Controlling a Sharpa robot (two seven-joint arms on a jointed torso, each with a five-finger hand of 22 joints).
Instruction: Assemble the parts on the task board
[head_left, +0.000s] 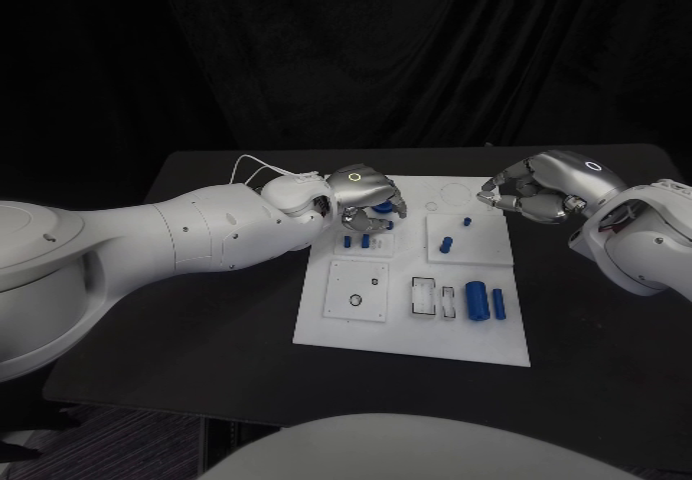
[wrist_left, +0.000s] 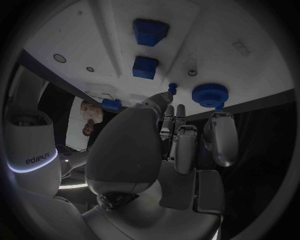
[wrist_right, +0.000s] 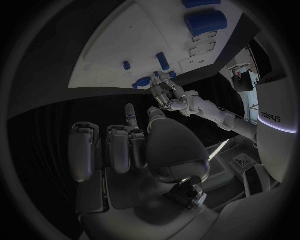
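On the black table (head_left: 216, 330), the white task board (head_left: 418, 335) carries several blue parts (head_left: 476, 300), some seated and others apparently loose, so I judge assembly roughly midway. Left robot hand (head_left: 361, 192) curls over a blue toothed wheel (head_left: 382, 209) at the board's far corner, though actual grip is unclear. Right robot hand (head_left: 531, 192) hovers above the board's far right corner, fingers curled around nothing.

Left hand (head_left: 361, 190) fingers curled down; right hand (head_left: 537, 190) curled, empty.

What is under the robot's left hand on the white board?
Under the left hand a round blue knob with a ridged edge peeks out on the white board, with small blue pieces nearby. The fingers cover the board directly beneath them.
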